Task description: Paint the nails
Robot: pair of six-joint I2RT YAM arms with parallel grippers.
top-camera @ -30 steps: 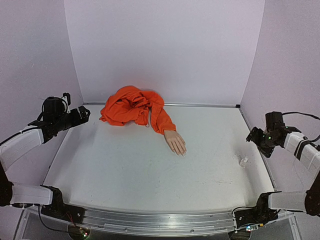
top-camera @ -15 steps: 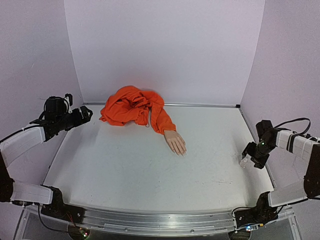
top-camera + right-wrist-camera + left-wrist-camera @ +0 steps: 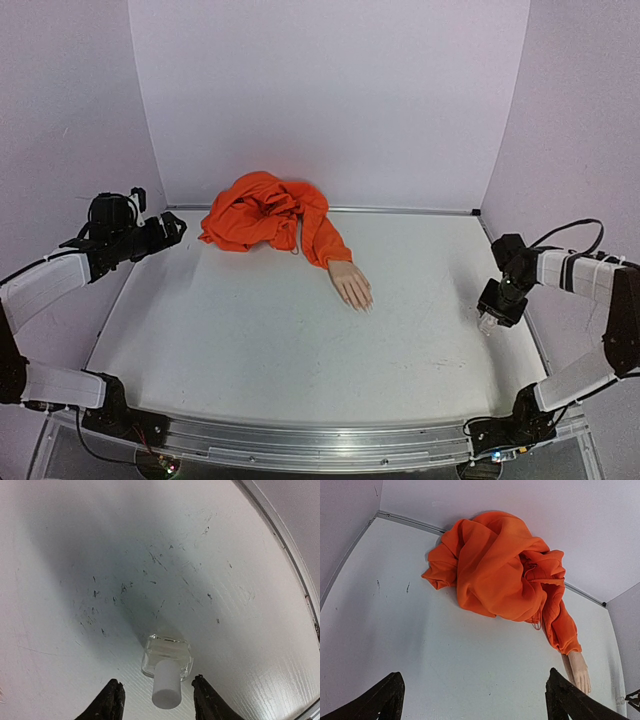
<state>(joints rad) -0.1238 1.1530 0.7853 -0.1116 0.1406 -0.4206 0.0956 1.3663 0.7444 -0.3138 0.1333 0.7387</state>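
1. Left gripper (image 3: 170, 228): it hangs above the far-left part of the table (image 3: 250, 340). Its jaws are spread wide and grip nothing. In the left wrist view both fingers (image 3: 382, 697) sit at the bottom corners of the picture.
2. Right gripper (image 3: 490, 318): it is low over the right side of the table, near the right rim. Its jaws are partly spread and straddle the white cap (image 3: 166, 692) of a small clear bottle (image 3: 167, 656). In the right wrist view a thin gap shows on each side of the cap, so neither finger touches it.
3. Bottle: it stands upright on the table surface, directly under the right gripper.
4. Mannequin hand (image 3: 351, 285): it lies flat near the middle of the table with its fingers pointing toward the near edge, well apart from both grippers.
5. Nails (image 3: 365, 306): they sit at the tips of the mannequin hand's fingers (too small in every view to judge their colour or coating).
6. Orange garment (image 3: 262, 212): it is bunched against the back wall, left of centre. One sleeve runs from it down to the wrist of the mannequin hand.
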